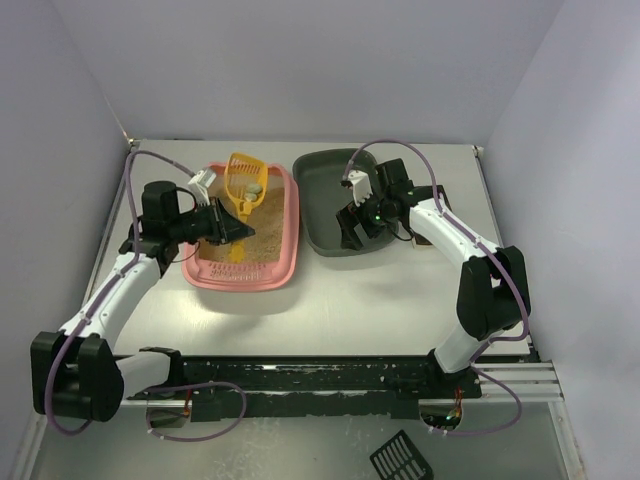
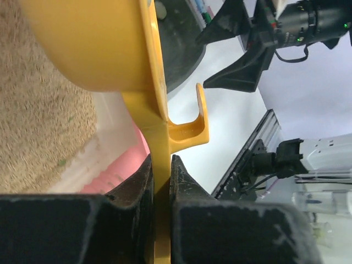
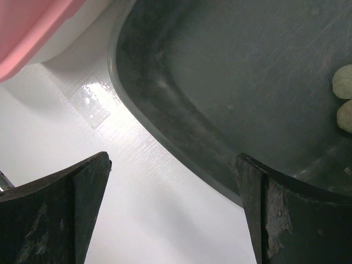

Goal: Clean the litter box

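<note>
Top external view: with left claw (image 1: 238, 230) clamped on the handle of the yellow slotted plastic scoop (image 1: 243, 180), lift level off the pink rectangular plastic litter box (image 1: 290, 240) at worktop (image 1: 350, 300) left, then swing gently to the dark grey plastic tray (image 1: 325, 200) beside the wide-spread right claw (image 1: 350, 232).

Yellow scoop (image 2: 110, 44) pinched in the black left gripper (image 2: 162, 176). Under it is tan speckled litter (image 2: 38, 110) and the pink litter box (image 1: 285, 272) with a smooth rim. Ahead of the black right gripper (image 3: 173, 165) is a dark grey scuffed tray (image 3: 220, 82) holding pale cream lumps (image 3: 344, 93). Below that gripper, glossy white table (image 3: 137, 192).
</note>
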You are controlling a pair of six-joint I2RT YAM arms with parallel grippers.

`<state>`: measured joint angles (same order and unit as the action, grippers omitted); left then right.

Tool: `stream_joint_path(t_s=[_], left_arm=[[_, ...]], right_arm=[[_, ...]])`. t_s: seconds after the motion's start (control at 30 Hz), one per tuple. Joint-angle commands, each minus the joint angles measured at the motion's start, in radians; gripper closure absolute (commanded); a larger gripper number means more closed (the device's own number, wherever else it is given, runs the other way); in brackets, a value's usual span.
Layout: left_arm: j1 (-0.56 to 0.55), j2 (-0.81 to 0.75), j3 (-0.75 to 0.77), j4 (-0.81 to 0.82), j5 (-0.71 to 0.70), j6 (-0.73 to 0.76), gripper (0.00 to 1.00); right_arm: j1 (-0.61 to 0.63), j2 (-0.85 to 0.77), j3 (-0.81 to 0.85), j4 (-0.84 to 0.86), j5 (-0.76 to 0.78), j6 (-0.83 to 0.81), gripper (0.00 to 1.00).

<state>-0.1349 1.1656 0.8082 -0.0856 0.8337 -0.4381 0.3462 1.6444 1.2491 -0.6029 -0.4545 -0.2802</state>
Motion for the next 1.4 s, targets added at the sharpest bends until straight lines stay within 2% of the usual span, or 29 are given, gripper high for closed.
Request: stream_joint_path(t_s=[0.0,0.07,0.13,0.23,0.27,0.3,0.33,0.43,0.53,0.73,0.83,0.93,1.03,1.1,1.2,1.27,1.37], left_arm=[[-0.004,0.034,-0.001,-0.044,-0.020,-0.145,0.93],[-0.005,0.074,-0.020,0.003,0.037,-0.306,0.93],[-0.005,0.068,-0.094,0.172,0.084,-0.509,0.93],[-0.003,0.001,-0.216,0.416,0.048,-0.788,0.93],[-0.002,-0.015,-0.233,0.426,0.025,-0.847,0.93],[0.000,-0.024,-0.226,0.355,0.005,-0.865,0.93],[0.000,-0.026,-0.192,0.236,-0.016,-0.841,0.93],[-0.002,-0.013,0.019,-0.277,-0.178,-0.659,0.93],[0.000,-0.013,0.109,-0.447,-0.252,-0.583,0.93],[0.000,-0.049,0.062,-0.351,-0.232,-0.654,0.93],[0.000,-0.043,0.001,-0.183,-0.137,-0.623,0.93],[0.001,-0.025,-0.112,0.159,0.018,-0.655,0.93],[0.001,0.013,-0.271,0.666,0.124,-0.819,0.93],[0.001,0.061,-0.322,0.831,0.140,-0.840,0.93],[-0.008,0.124,-0.316,0.794,0.167,-0.721,0.93],[-0.013,0.114,-0.249,0.526,0.117,-0.511,0.93],[-0.055,0.064,-0.092,0.096,-0.030,-0.152,0.93]], right_arm=[[-0.006,-0.024,0.001,0.011,0.006,0.003,0.03],[-0.005,-0.024,0.000,0.011,0.007,0.004,0.03],[-0.006,-0.022,0.001,0.012,0.007,0.004,0.03],[-0.006,-0.025,0.000,0.011,0.007,0.004,0.03],[-0.006,-0.026,-0.001,0.011,0.007,0.004,0.03],[-0.005,-0.027,-0.002,0.013,0.009,0.004,0.03],[-0.006,-0.027,-0.004,0.014,0.010,0.004,0.03],[-0.006,-0.028,-0.005,0.014,0.008,0.004,0.03],[-0.006,-0.027,-0.002,0.014,0.002,0.006,0.03],[-0.005,-0.030,0.001,0.013,-0.003,0.007,0.03],[-0.005,-0.036,-0.005,0.013,0.000,0.007,0.03],[-0.006,-0.042,-0.009,0.015,0.002,0.007,0.03],[-0.005,-0.044,-0.010,0.015,0.004,0.007,0.03],[-0.006,-0.045,-0.010,0.016,0.005,0.005,0.03],[-0.004,-0.048,-0.009,0.016,0.005,0.003,0.03],[-0.005,-0.051,-0.008,0.015,0.006,0.003,0.03],[-0.006,-0.054,-0.009,0.015,0.011,0.000,0.03]])
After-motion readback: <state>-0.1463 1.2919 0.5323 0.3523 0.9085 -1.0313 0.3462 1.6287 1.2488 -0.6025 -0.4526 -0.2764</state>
